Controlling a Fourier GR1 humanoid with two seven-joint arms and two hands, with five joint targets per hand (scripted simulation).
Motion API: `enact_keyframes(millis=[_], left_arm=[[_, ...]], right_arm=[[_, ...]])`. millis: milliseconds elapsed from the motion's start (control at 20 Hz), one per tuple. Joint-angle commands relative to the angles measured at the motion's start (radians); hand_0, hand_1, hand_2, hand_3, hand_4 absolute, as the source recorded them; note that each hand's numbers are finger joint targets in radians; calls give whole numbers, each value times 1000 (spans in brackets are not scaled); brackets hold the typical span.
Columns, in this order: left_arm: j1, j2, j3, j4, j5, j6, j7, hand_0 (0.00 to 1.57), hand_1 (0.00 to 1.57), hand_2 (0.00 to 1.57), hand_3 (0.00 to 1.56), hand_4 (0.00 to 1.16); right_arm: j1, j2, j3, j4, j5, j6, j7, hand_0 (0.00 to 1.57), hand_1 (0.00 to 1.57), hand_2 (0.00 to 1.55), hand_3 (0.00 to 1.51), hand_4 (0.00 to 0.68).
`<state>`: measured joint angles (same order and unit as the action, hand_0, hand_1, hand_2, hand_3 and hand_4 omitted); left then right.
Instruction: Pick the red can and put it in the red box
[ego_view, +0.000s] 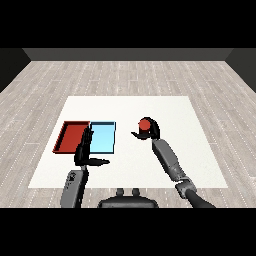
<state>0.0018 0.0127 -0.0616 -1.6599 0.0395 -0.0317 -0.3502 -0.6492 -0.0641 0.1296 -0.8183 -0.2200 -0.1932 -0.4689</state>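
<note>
Red can (145, 123) sits right of centre in the frame, upright w/ its round top showing, on the white table (175, 107). Right hand (151, 131) is wrapped round it: dark fingers curl at the can's right side and the thumb pokes out to the left below it, so the hand is clamped on the can. Can't tell whether the can's base touches the table or is lifted. Right grey forearm (169, 159) runs from the hand down toward the lower right of the frame.

Light blue tray (105, 134) lies left of the can, apart from it, approx. mid-frame. Red tray (70, 134) lies directly beside the blue one, edges touching, further left; nothing visible inside it.

Left hand (85, 150) is at the lower left, over the seam where the two trays meet, fingers straight and pointing up the frame, thumb stuck out to the right, holding nothing. Its fingertips reach close to the trays' far edges. Left forearm (74, 187) drops to the bottom left. Grey wood-plank floor (125, 75) surrounds the table.
</note>
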Motion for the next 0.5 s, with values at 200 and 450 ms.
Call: enact_keyframes(millis=[200, 450], left_arm=[[-46, -12, -66, 31, -12, 45, 57, 0, 0, 0, 0, 0], [-56, 0, -102, -8, 6, 49, 166, 0, 0, 0, 0, 0]], right_arm=[[144, 11, 30, -347, 45, -44, 144, 1451, 1451, 1427, 1380, 653], [197, 63, 284, -465, 32, -274, 180, 1451, 1451, 1427, 1380, 653]])
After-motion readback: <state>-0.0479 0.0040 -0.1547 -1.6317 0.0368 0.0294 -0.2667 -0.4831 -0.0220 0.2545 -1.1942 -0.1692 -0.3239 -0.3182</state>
